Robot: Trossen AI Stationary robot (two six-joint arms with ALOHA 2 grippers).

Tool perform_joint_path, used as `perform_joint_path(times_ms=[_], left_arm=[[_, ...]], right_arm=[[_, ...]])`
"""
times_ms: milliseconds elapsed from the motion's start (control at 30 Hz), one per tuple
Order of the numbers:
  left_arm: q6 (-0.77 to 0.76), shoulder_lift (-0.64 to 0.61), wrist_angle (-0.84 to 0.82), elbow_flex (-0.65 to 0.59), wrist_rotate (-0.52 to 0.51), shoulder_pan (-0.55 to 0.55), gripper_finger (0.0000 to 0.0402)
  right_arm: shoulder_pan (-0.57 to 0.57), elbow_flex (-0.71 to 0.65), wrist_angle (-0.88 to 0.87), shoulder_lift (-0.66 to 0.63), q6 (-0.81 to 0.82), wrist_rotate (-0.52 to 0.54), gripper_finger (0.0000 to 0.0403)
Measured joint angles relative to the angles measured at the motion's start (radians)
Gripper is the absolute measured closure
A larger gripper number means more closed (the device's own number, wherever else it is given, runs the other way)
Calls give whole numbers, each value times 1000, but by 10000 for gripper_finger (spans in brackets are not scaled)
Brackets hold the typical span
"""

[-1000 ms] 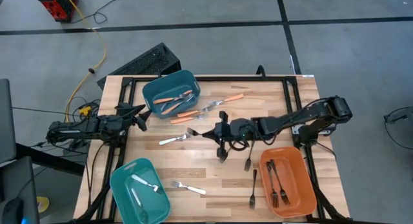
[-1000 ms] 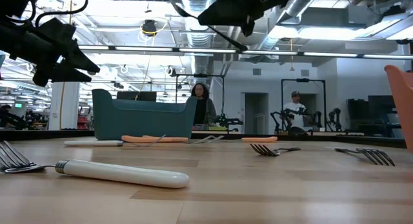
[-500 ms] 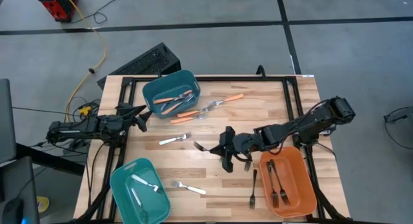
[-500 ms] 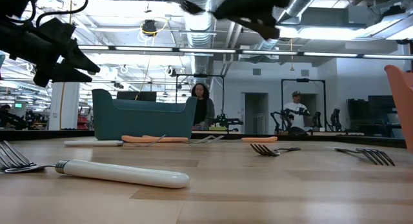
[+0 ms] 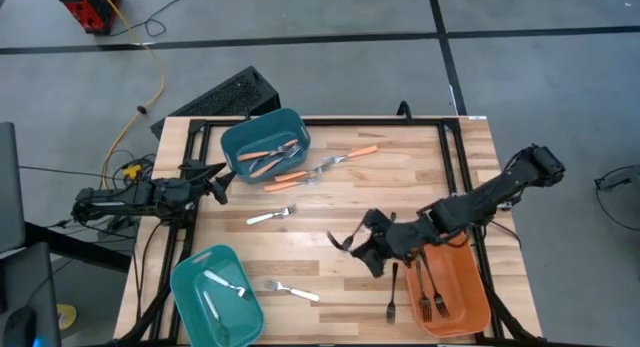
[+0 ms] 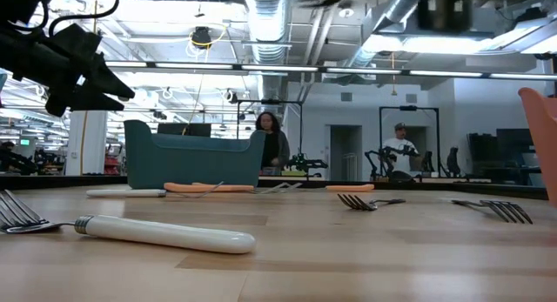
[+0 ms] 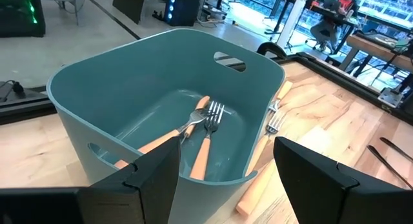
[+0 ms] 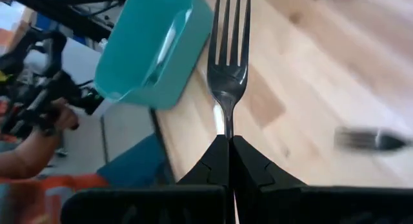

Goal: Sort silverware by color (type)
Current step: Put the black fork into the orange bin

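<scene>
My right gripper hangs above the table's near right part, just left of the orange bin, and is shut on a black fork. That bin holds several black forks. My left gripper waits open at the table's left edge, facing the far teal bin, in which orange-handled forks lie. The near-left teal bin holds white forks. Two white forks, three orange-handled ones and two black ones lie flat on the wood. My right gripper pinches the black fork's stem just behind the tines, between its two fingers. The fork runs along the fingers, and its tines stick out past the fingertips. It is lifted clear of the table; the handle is hidden behind the fingers.
A black frame runs along the table's far edge and sides. The low view shows a white fork handle lying close to the near edge. People stand in the room beyond the far side.
My right gripper, still shut on the black fork, has swung toward the table's near edge and a little right, toward the orange bin, and has rolled about its own axis. The fork has stayed clear of the table.
</scene>
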Motion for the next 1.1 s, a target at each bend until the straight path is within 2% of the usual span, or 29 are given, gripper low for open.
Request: perform_joint_path(times_ms=[100,233,567,867,1100], left_arm=[[-7,0,0,0,0,0,167],[-10,0,-4,0,0,0,167],[-26,0,-7,0,5,0,167],[-33,0,-7,0,5,0,167],[-34,0,-7,0,5,0,167]], right_arm=[[39,0,-88,-60,91,-26,380],[91,0,-201,-141,222,-4,380],[154,1,-498,-291,398,13,380],[205,1,-654,-375,557,-29,380],[251,1,-717,-395,710,-72,380]])
